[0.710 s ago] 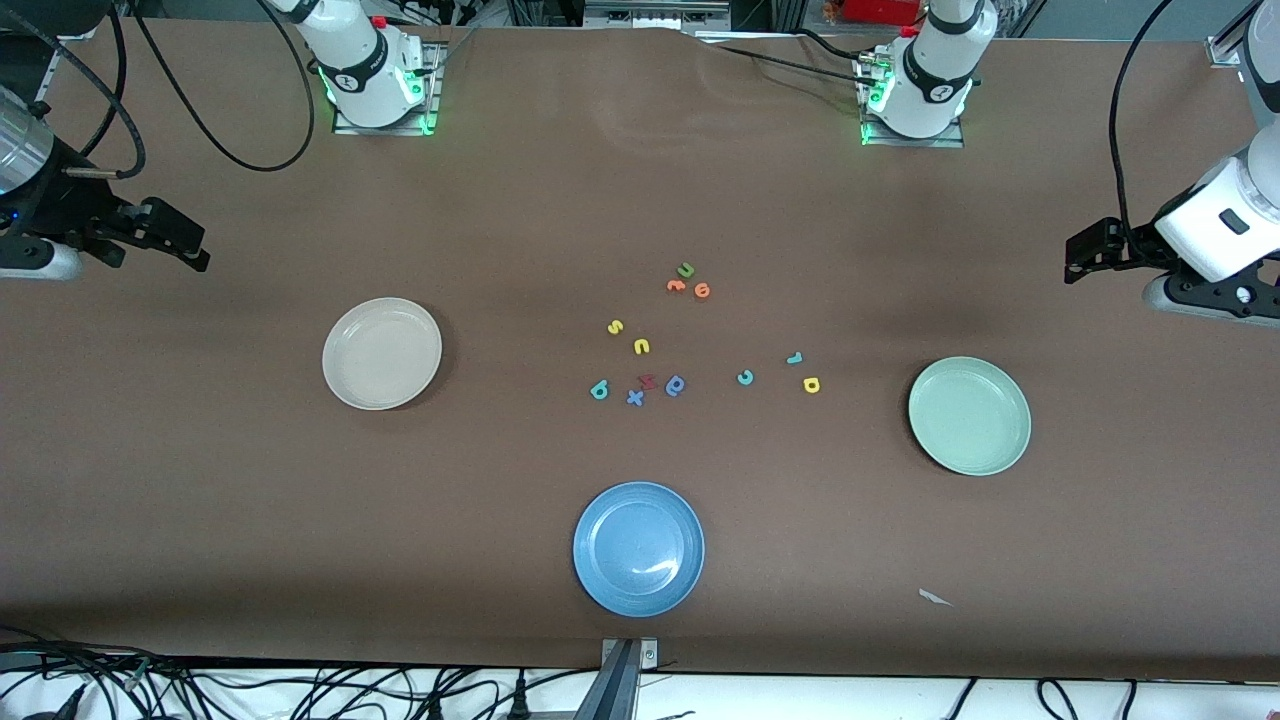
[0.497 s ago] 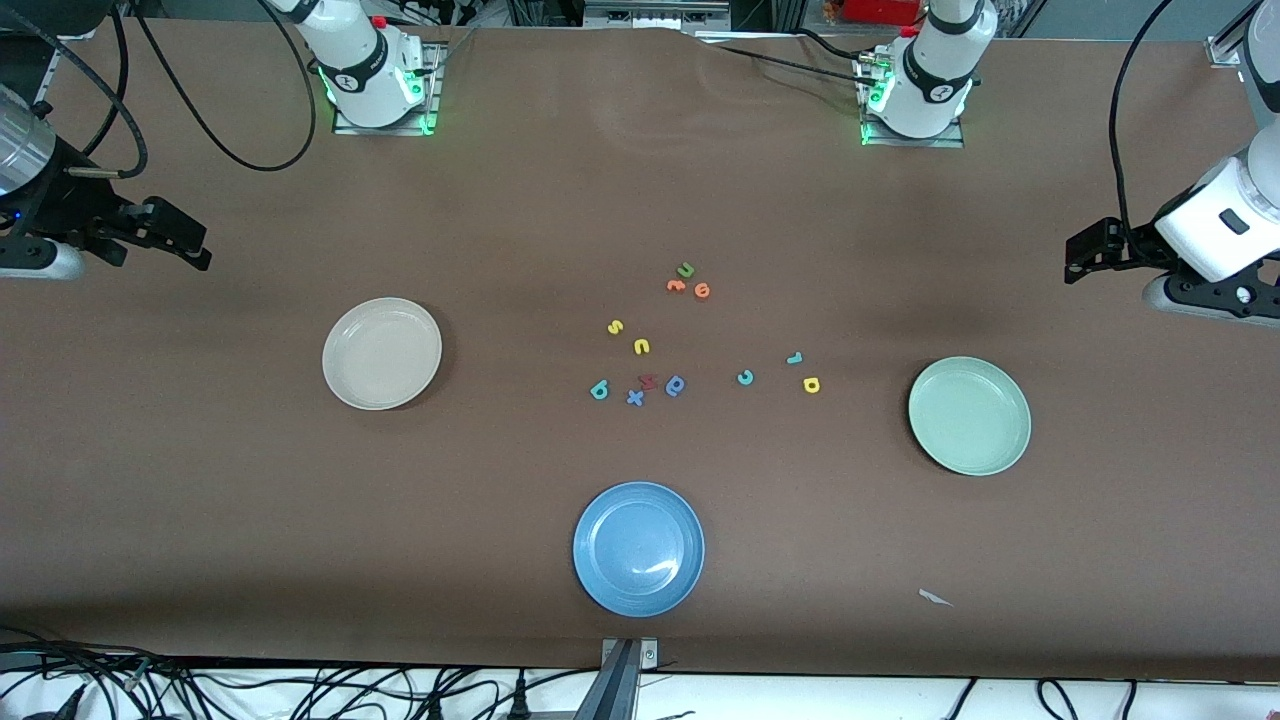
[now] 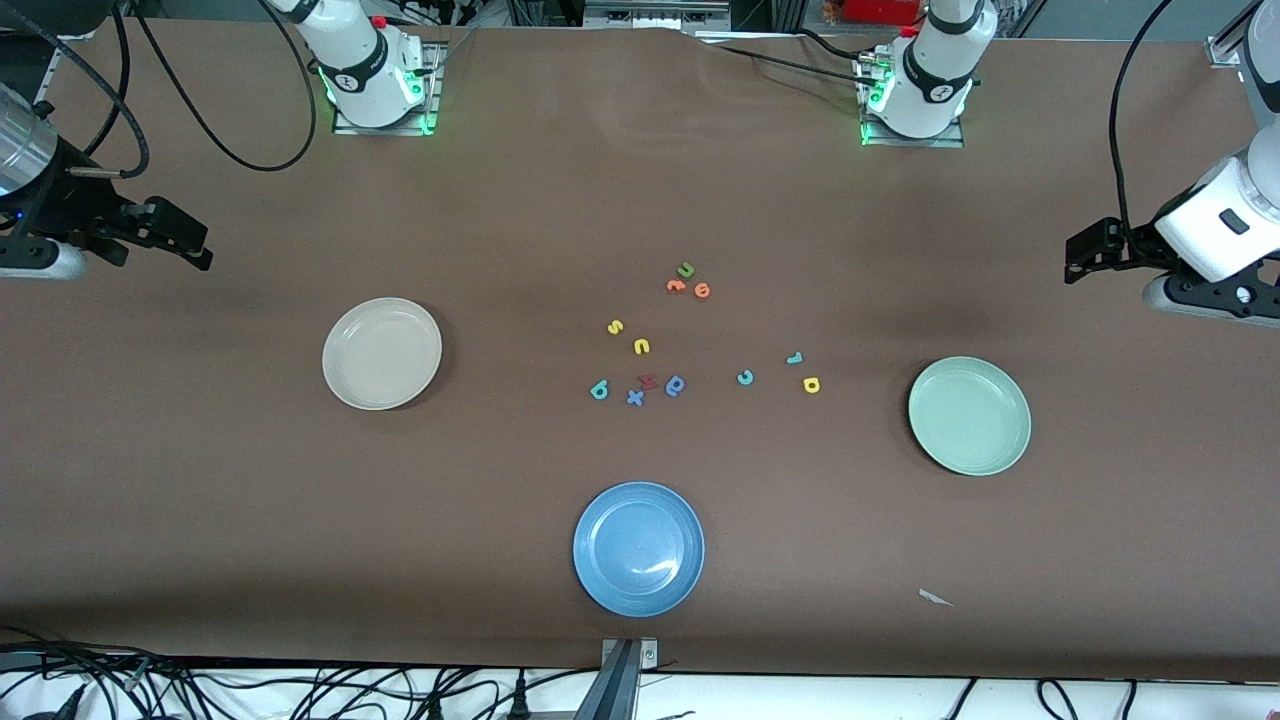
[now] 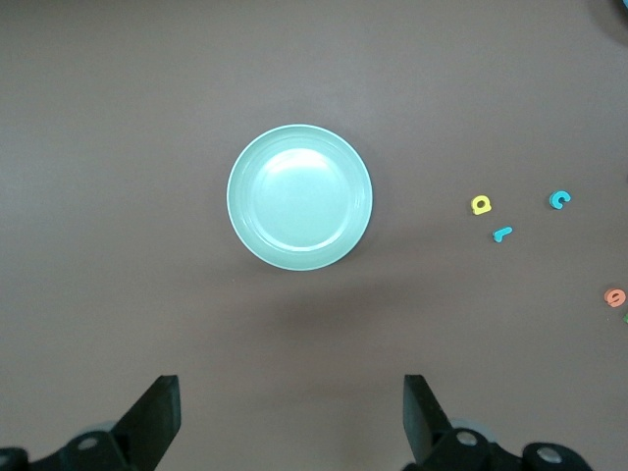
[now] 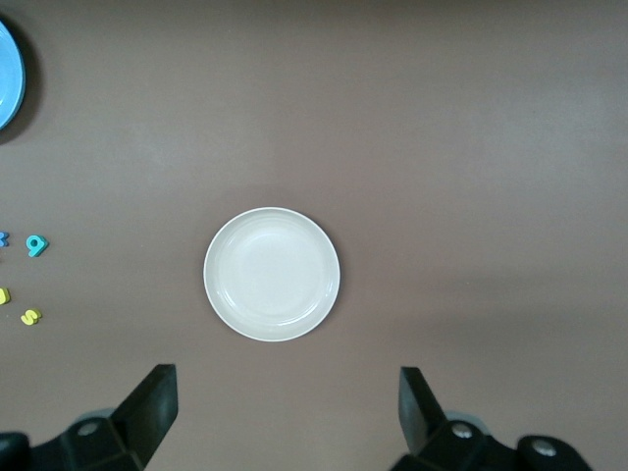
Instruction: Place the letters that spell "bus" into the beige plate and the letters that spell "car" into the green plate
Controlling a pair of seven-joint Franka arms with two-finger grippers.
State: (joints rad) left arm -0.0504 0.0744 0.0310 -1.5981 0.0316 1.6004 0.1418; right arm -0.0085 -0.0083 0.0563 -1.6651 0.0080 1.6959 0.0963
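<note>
The beige plate [image 3: 381, 353] lies toward the right arm's end and the green plate [image 3: 969, 415] toward the left arm's end. Between them lie the yellow "s" [image 3: 615, 327], yellow "u" [image 3: 641, 346] and teal "b" [image 3: 599, 390]. Closer to the green plate are the teal "c" [image 3: 745, 377], teal "r" [image 3: 794, 357] and yellow "a" [image 3: 811, 385]. My right gripper [image 3: 203, 250] hovers open and empty past the beige plate [image 5: 272, 274]. Past the green plate [image 4: 299, 196] my left gripper [image 3: 1070, 258] hangs open, holding nothing.
A blue plate [image 3: 638, 548] sits nearest the front camera. Among the letters lie a blue "x" [image 3: 635, 398], a red letter [image 3: 647, 380] and a blue rounded letter [image 3: 675, 385]. A green "u" [image 3: 685, 269] and two orange letters [image 3: 690, 288] lie toward the bases.
</note>
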